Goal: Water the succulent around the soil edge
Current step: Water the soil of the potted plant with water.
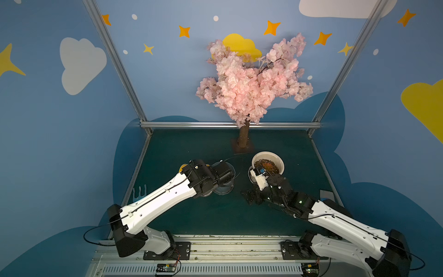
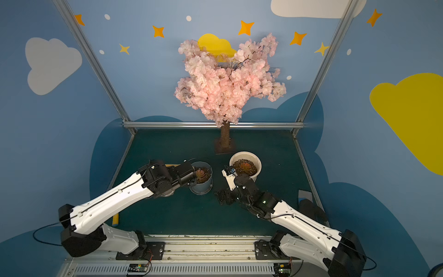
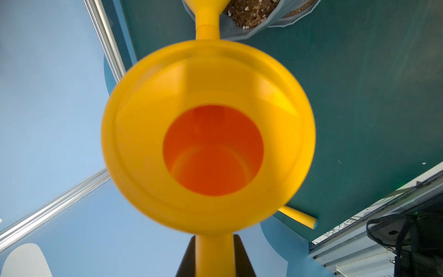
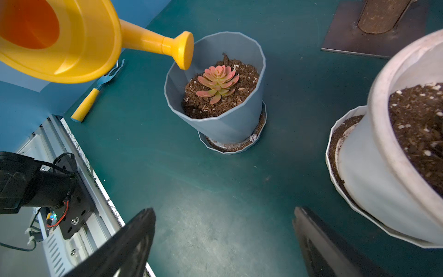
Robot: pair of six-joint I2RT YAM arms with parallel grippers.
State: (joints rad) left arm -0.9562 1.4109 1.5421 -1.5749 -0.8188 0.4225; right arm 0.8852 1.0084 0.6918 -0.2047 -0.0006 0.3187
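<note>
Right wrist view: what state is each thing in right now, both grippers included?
blue pot: upright, soil inside.
succulent: upright, mid-soil.
watering can: held off the table, tipped, spout head over the blue pot's rim; no water visible.
white pot: upright, also filled.
garden fork: lying flat on the table.
left gripper: shut on the watering can.
right gripper: open, empty.
</note>
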